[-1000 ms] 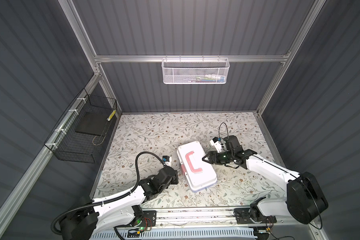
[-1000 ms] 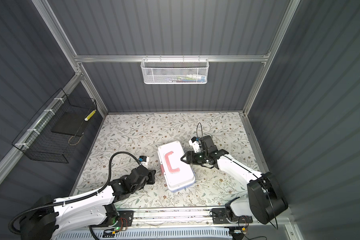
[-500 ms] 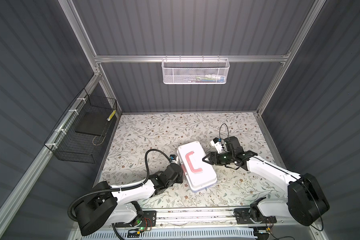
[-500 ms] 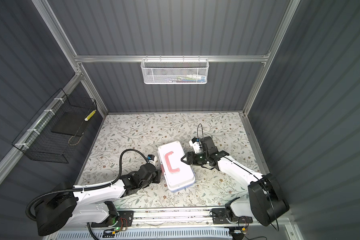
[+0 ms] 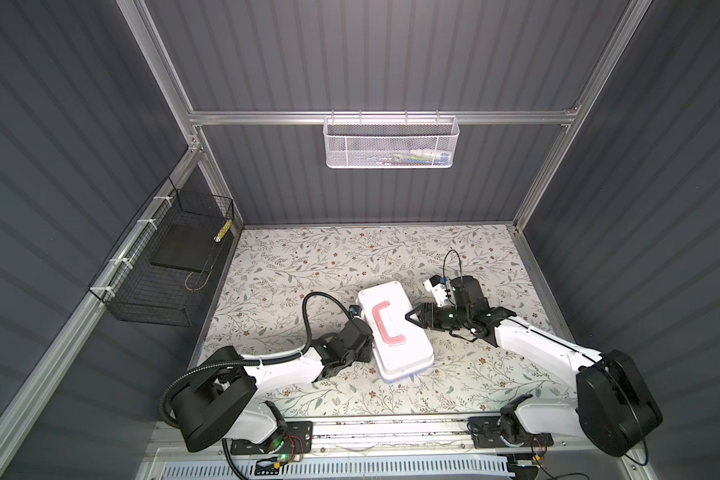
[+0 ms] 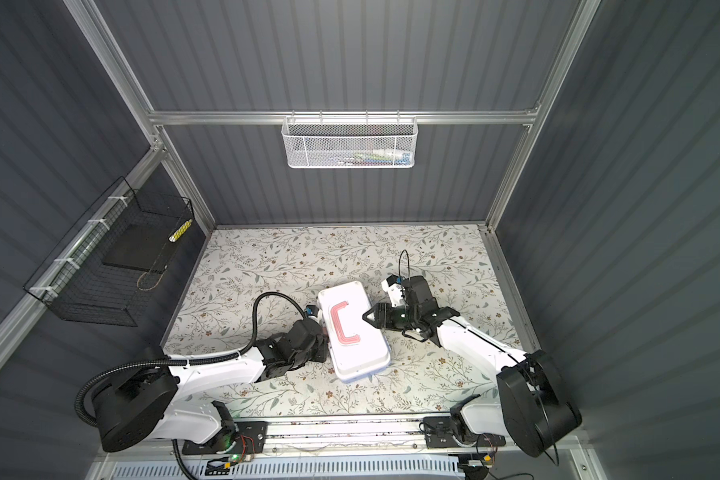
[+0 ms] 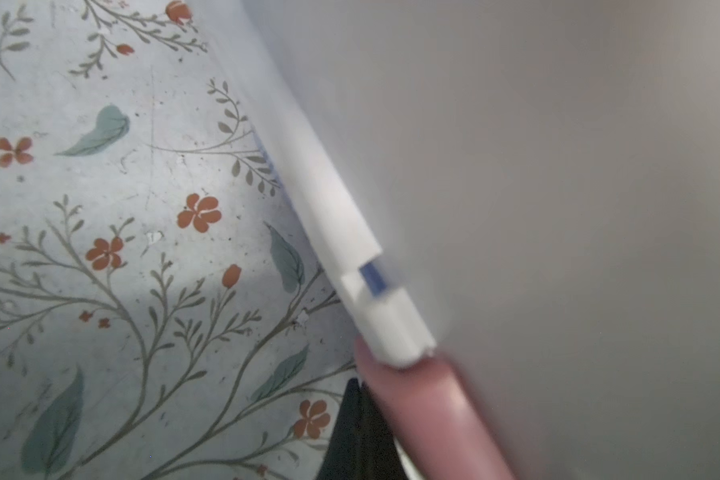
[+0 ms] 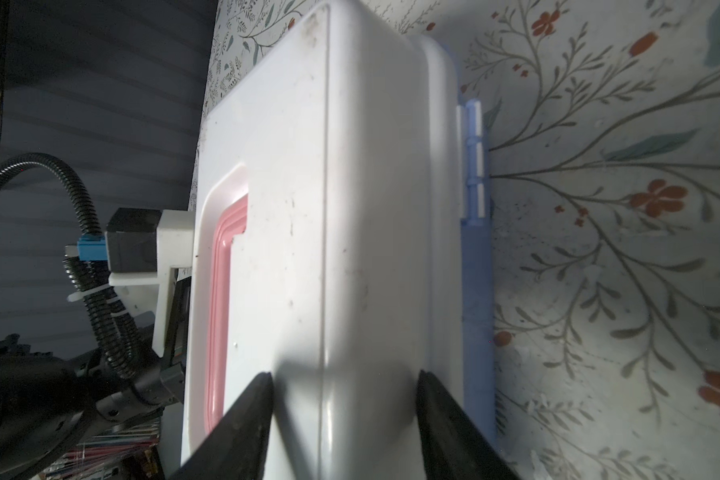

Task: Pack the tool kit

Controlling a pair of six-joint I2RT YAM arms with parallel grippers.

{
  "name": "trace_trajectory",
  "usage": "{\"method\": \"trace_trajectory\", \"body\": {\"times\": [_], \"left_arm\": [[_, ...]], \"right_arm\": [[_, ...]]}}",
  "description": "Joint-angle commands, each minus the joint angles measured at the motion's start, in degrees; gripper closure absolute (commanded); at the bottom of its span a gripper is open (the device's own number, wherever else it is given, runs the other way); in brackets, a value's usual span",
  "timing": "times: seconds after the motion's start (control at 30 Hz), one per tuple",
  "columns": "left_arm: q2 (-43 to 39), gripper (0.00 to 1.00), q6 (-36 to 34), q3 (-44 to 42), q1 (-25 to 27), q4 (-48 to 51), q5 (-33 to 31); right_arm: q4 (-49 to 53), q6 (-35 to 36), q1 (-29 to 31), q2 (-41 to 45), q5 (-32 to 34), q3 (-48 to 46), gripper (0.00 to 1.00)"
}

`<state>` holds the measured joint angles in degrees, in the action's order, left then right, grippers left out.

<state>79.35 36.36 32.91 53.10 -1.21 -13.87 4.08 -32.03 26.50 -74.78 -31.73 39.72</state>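
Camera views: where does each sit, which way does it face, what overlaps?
Top views: overhead above the robot's bases, looking down at the table and case; left arm and right arm in frame.
Left wrist: low, tight against the case's side, facing it and the table; only a dark bit of the left fingers shows.
Right wrist: at the opposite side, facing across the lid; right fingers straddle its edge, left arm beyond.
Shared: right wrist and top views show the pink handle.
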Motion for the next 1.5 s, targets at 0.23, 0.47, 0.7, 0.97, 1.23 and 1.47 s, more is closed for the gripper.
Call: {"method": "trace_trajectory", "body": {"times": [0.23,0.47,0.7,0.97,1.23,1.47], "left_arm": [[-24.53,0.52,-14.81,2.82,-23.23,15.97,-14.61],[-25.58,0.00,-25.31,-2.37,-37.70,3.03,-28.50],[-7.62,0.00,-34.96,-7.44,-42.09,-26.43,-22.90],[6.26,0.00,-38.54,-11.99,-45.24,-48.77,-8.12],[19.42,0.00,-38.85,-6.30,-49.10,-52.86,7.12],[19.05,0.00,-37.77,-5.52,-49.41,-50.44,5.93]], "right_arm": [[11.62,6.02,-14.96,17.47,11.11,-1.22,0.42],[4.17,9.81,-22.45,32.06,41.25,-11.57,0.26],[-14.24,14.78,-22.72,35.31,59.42,-22.94,0.18],[-55.18,28.71,-22.53,18.09,58.12,-34.67,0.16],[-74.80,32.01,-22.40,-6.74,49.98,-29.65,0.11],[-72.41,31.94,-23.88,-11.01,47.89,-25.31,0.01]]}}
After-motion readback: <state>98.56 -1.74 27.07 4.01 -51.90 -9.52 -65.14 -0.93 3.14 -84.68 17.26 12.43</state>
